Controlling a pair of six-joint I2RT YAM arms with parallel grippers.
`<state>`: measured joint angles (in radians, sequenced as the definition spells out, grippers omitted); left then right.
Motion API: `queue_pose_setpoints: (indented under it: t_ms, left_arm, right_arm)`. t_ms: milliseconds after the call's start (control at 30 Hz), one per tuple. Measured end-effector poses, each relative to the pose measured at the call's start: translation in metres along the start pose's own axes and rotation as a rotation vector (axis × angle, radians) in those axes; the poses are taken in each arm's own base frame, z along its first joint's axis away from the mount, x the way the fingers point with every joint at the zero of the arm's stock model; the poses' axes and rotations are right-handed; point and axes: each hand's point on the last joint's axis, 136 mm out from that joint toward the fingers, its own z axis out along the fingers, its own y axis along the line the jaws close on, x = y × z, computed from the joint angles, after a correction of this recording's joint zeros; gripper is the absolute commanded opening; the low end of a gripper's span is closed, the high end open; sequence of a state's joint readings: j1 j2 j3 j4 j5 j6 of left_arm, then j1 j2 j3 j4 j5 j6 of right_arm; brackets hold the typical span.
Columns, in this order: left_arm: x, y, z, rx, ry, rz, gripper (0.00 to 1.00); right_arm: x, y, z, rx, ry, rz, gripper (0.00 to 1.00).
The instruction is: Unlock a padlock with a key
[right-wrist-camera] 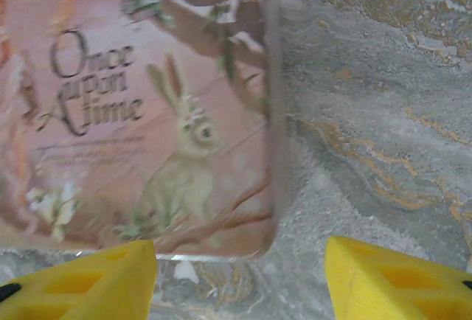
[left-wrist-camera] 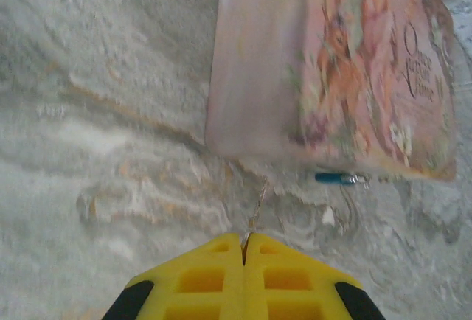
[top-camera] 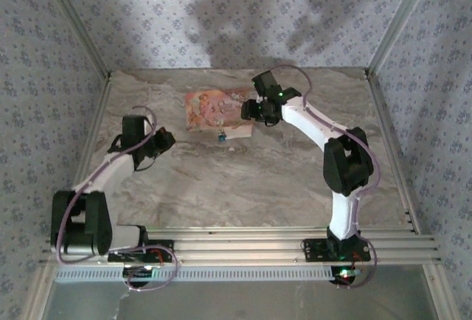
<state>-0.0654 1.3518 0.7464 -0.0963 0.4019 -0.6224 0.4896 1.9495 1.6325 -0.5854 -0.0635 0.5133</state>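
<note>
Marble-patterned table (top-camera: 243,187), overhead view: the tiny blue padlock (top-camera: 221,136) lies just beside the box (top-camera: 210,108), between my left gripper (top-camera: 166,141) and my right gripper (top-camera: 245,110). Left wrist view: my left gripper (left-wrist-camera: 243,240) is fully closed, seemingly pinching a thin metal piece (left-wrist-camera: 257,206), probably the key, with the padlock (left-wrist-camera: 333,178) ahead and rightward. Right wrist view: my right gripper (right-wrist-camera: 240,261) stands open and empty before the box (right-wrist-camera: 147,113); inserting and turning the key, I judge, remain undone.

From above and behind the arms, the top camera takes in the whole bench (top-camera: 243,187). The wrist cameras sit close over it, looking past the left gripper (left-wrist-camera: 243,239) and right gripper (right-wrist-camera: 240,252) at the printed box (top-camera: 216,109) all three share.
</note>
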Motion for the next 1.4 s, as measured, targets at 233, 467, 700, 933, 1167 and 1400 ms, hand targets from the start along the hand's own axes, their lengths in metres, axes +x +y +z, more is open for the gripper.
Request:
queue_pose_setpoints:
  t_ms: [233, 467, 700, 933, 1167, 1400]
  left_arm:
    - [-0.044, 0.0, 0.046, -0.08, 0.009, 0.064, 0.0]
    - [-0.047, -0.038, 0.086, -0.11, 0.069, 0.216, 0.0]
    - [-0.027, -0.063, 0.096, -0.14, 0.088, 0.305, 0.0]
    - [0.001, -0.087, 0.101, -0.125, 0.109, 0.37, 0.0]
    - [0.042, -0.1, 0.09, -0.077, 0.149, 0.408, 0.0]
    - [0.047, -0.086, 0.059, -0.042, 0.132, 0.388, 0.0]
  right_arm:
    - [0.003, -0.018, 0.034, -0.066, 0.084, 0.063, 0.57]
    - [0.0, -0.009, 0.033, -0.173, 0.097, 0.049, 0.51]
    - [0.018, -0.033, 0.022, -0.188, 0.095, 0.057, 0.47]
    - [0.053, -0.057, -0.007, -0.127, 0.103, 0.075, 0.51]
    - [0.075, -0.078, -0.045, -0.034, 0.051, 0.077, 0.59]
    - [0.062, -0.056, -0.11, -0.02, -0.165, 0.028, 0.6]
